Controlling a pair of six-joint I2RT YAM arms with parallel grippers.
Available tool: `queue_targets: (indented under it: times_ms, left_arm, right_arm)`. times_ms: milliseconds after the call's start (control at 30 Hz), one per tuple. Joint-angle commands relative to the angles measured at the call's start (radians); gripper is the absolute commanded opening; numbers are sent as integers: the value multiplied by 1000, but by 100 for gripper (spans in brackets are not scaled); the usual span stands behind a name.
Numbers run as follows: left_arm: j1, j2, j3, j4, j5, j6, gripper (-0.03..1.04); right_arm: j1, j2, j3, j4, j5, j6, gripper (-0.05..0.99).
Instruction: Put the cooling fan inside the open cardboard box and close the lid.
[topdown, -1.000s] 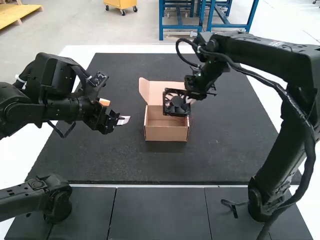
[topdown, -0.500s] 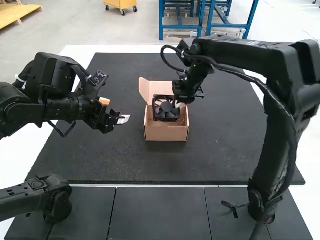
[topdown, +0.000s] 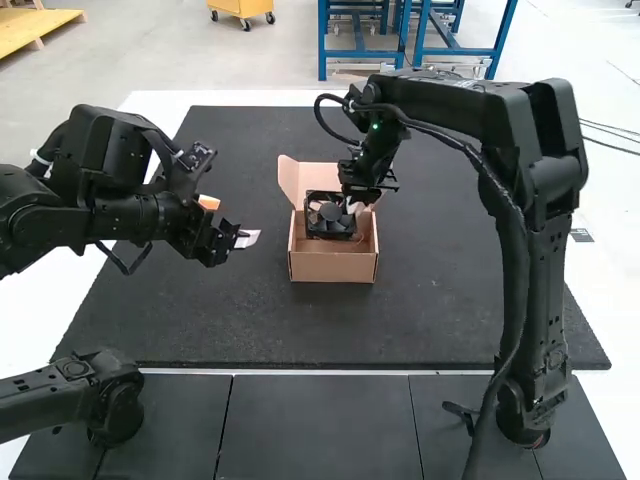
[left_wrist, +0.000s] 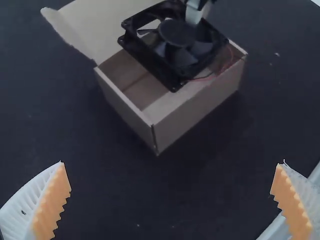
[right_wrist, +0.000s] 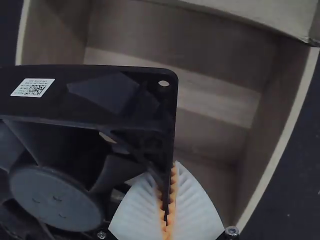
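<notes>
Clamps the cooling fan (topdown: 329, 216) in the right gripper (topdown: 357, 196), tilted partway into the cardboard box (topdown: 333, 263) at mid-frame, leaving release and closing the lid (topdown: 298, 180) undone, with the left gripper (topdown: 233, 240) spread wide.

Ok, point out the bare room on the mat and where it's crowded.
Bare mat lies between the front wall of the cardboard box and the mat's near edge, and from the box's right wall to the mat's right edge. Crowded: above the box, where the right gripper holds the cooling fan, and the gap toward the open left gripper.
</notes>
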Motion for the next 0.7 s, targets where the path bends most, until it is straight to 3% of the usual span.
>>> queue_targets:
  times_ms: [0,667]
  left_arm:
    - [9,-13,1,3,-9,6,95]
    - [10,-11,-4,18,-7,6,95]
  right_arm:
    - [-35,14,58,-29,-12,-16,-2]
    - [-20,72,55,-46,-76,-51,-2]
